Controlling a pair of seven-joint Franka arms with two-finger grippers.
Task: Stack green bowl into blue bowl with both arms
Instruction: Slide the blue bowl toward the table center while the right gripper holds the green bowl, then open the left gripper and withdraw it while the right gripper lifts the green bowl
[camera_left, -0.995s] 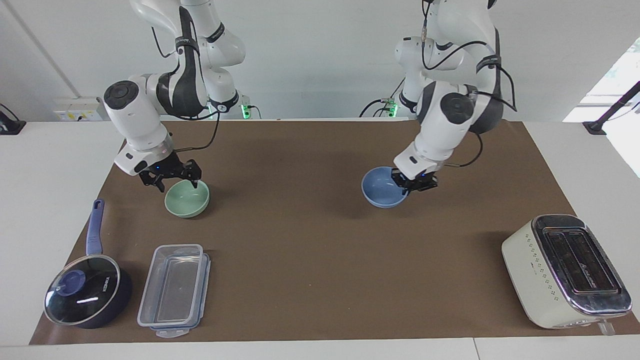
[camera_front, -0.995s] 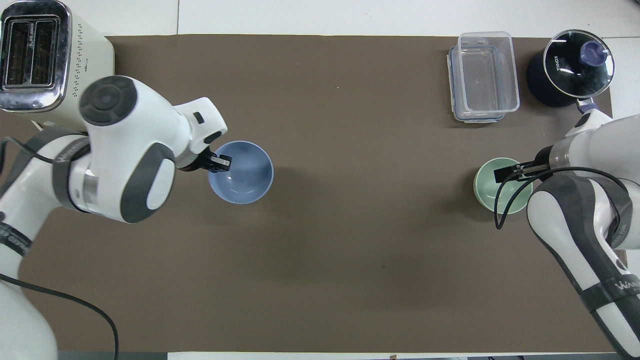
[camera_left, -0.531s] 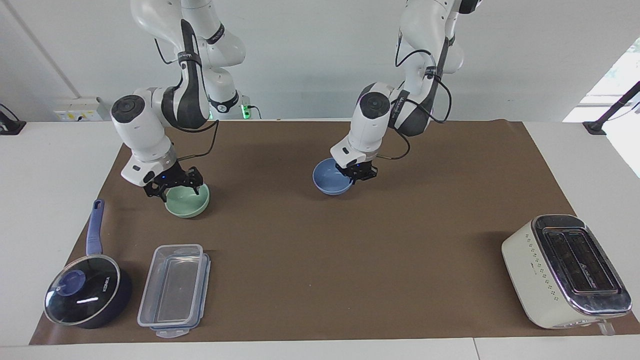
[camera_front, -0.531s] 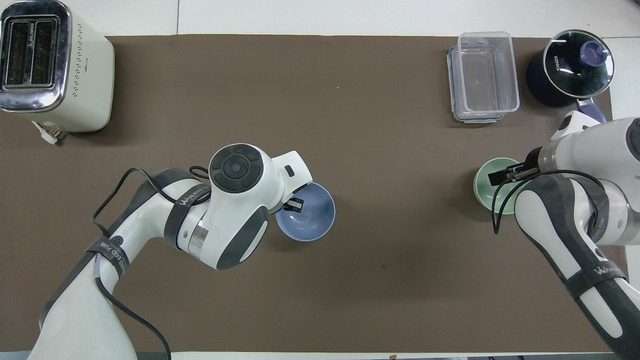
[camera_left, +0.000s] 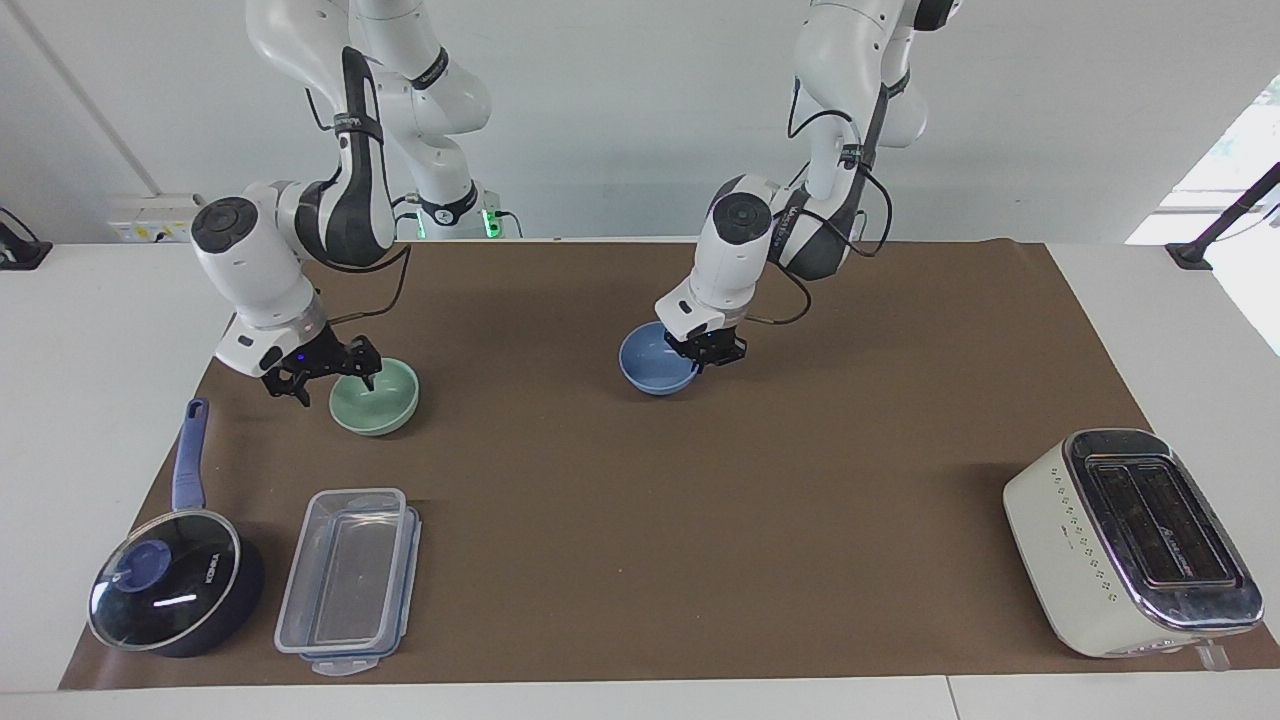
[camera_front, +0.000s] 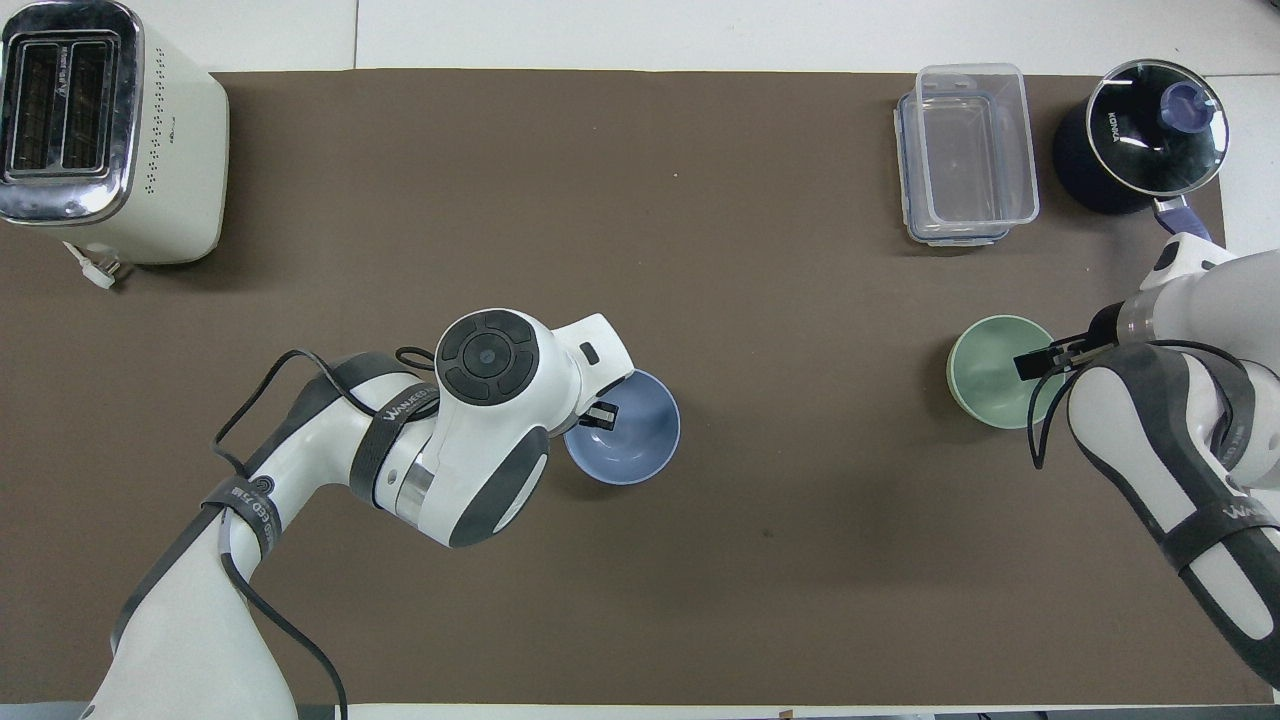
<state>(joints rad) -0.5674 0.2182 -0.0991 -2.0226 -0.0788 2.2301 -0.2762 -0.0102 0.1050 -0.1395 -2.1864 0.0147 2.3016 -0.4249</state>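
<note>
Left gripper (camera_left: 712, 350) grips upright blue bowl (camera_left: 652, 366)

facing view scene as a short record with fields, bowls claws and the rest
blue bowl: mid-mat, rim held by left claw
green bowl: on the mat toward the right arm's end, not stacked
right claw: open, at the green bowl's rim, gripping nothing
saucepan: lidded, beside the clear container
toaster: toward the left arm's end
</note>
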